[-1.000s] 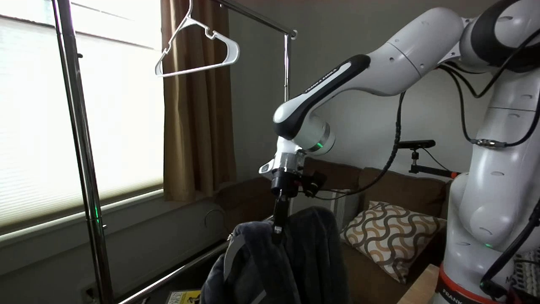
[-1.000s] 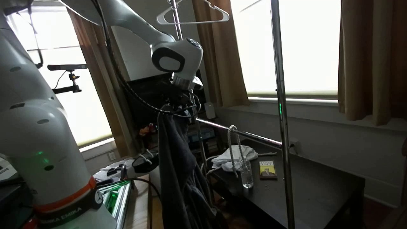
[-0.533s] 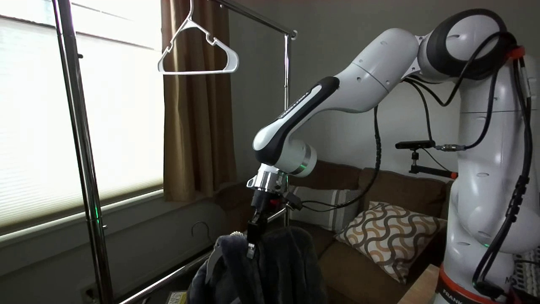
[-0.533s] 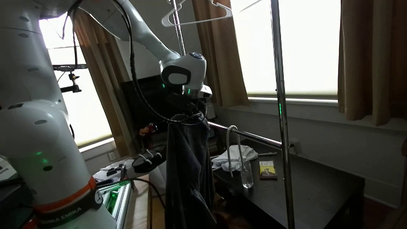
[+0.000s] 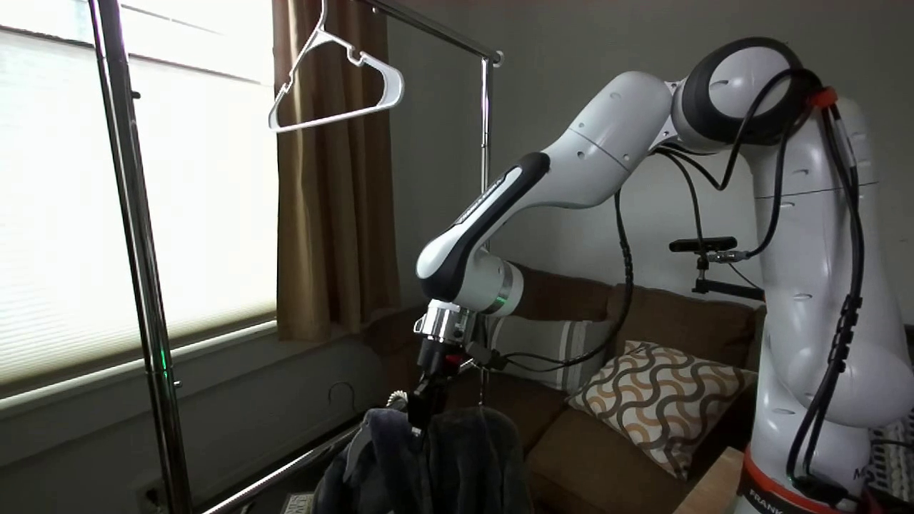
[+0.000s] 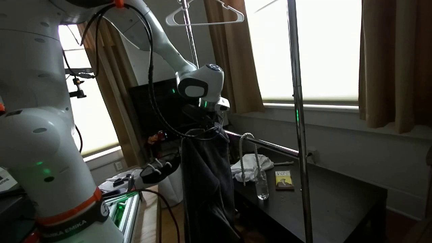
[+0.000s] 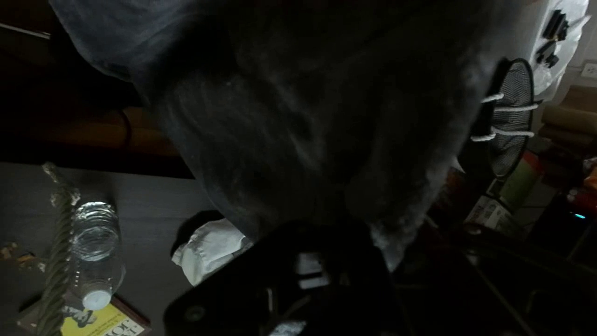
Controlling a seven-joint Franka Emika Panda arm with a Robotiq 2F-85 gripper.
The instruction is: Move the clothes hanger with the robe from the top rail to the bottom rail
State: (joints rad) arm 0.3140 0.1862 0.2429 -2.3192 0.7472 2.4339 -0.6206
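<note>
The charcoal-grey robe [image 5: 471, 460] hangs limp below my gripper [image 5: 418, 422] in both exterior views, also here [image 6: 207, 182]. My gripper is shut on the robe's upper edge; its fingertips are partly sunk in the cloth. The clothes hanger is mostly inside the robe; its thin dark hook [image 5: 343, 391] sticks out to the left, and a pale shoulder part [image 5: 355, 450] shows. The hook appears beyond the bottom rail [image 5: 300, 464]; I cannot tell whether it touches. The top rail [image 5: 435, 30] is far above. In the wrist view the robe [image 7: 298, 121] fills the middle, beyond the dark fingers.
A bare white hanger [image 5: 389, 89] hangs from the top rail. A rope [image 6: 241, 152] loops over the bottom rail. A rack pole [image 6: 298, 101] stands beside it. A bottle [image 6: 262, 185], a book [image 6: 284, 180] and white cloth [image 6: 251, 163] are on the dark table [image 6: 330, 202].
My gripper has moved down with the robe and hanger, leftward in one exterior picture and rightward in another, closer to the bottom rail. The bare white hanger sways slightly.
</note>
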